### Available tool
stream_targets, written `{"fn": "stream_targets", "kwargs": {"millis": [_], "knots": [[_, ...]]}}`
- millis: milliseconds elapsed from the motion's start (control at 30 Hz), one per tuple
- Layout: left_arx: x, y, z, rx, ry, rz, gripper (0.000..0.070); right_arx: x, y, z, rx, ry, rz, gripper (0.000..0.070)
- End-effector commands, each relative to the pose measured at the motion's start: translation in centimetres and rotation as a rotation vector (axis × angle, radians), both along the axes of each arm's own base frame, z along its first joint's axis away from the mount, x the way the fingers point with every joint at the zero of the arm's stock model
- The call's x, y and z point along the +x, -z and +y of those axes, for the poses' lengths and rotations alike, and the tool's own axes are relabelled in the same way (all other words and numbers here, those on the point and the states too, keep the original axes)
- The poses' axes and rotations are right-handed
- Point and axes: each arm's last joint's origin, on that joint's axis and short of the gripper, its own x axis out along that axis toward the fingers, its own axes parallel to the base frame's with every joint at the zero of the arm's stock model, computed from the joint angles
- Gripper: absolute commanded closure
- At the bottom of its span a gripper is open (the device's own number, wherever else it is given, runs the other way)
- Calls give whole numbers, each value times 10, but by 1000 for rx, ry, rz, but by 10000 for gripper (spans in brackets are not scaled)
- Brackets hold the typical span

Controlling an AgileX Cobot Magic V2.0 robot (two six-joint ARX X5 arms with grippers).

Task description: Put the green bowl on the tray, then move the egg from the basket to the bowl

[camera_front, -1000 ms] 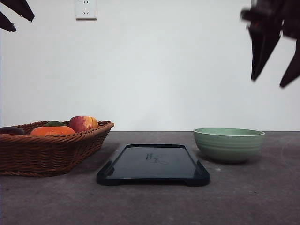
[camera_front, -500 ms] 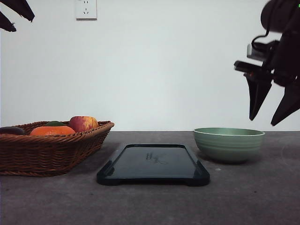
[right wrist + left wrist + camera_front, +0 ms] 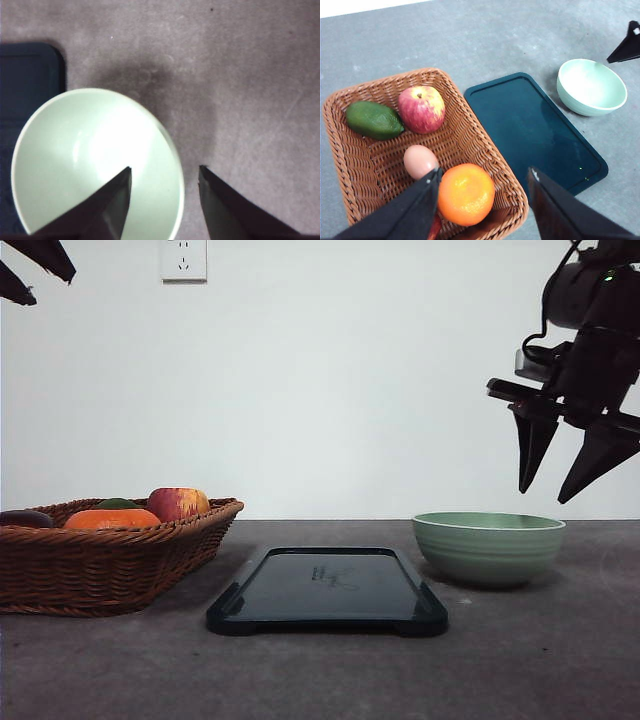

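The pale green bowl [image 3: 488, 546] stands empty on the table to the right of the dark tray [image 3: 327, 590], off it. My right gripper [image 3: 545, 495] hangs open a little above the bowl's right rim [image 3: 172, 165], one finger over the bowl and one outside. The wicker basket [image 3: 105, 558] sits at the left. In the left wrist view the egg [image 3: 419, 160] lies in the basket [image 3: 350, 165] among an apple, an orange and an avocado. High above the basket, my left gripper [image 3: 482, 175] is open, and the bowl [image 3: 590, 86] and tray [image 3: 535, 131] also show.
The basket holds an apple [image 3: 421, 108], an orange [image 3: 465, 193] and a green avocado [image 3: 373, 120]. Grey tabletop runs in front of the tray and to the right of the bowl. A white wall with a socket [image 3: 183, 259] stands behind.
My right gripper has come down from the upper right and moved left toward the bowl's rim. The left gripper, bowl, tray and basket have stayed put.
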Motion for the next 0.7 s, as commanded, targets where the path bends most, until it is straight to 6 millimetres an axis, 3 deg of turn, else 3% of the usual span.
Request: {"fn": "stream_targets", "kwargs": {"millis": [0,200,667], "knots": [[1,-8,-1,-11,8,-31,349,6,2,2,-2,-16,5,446],[1,-8,-1,-11,8,-32,349,2,4,2,-21,-39,40,491],[1,-8,-1,-11,8,-33,349,1,9,4,-62,-66,74,492]]}}
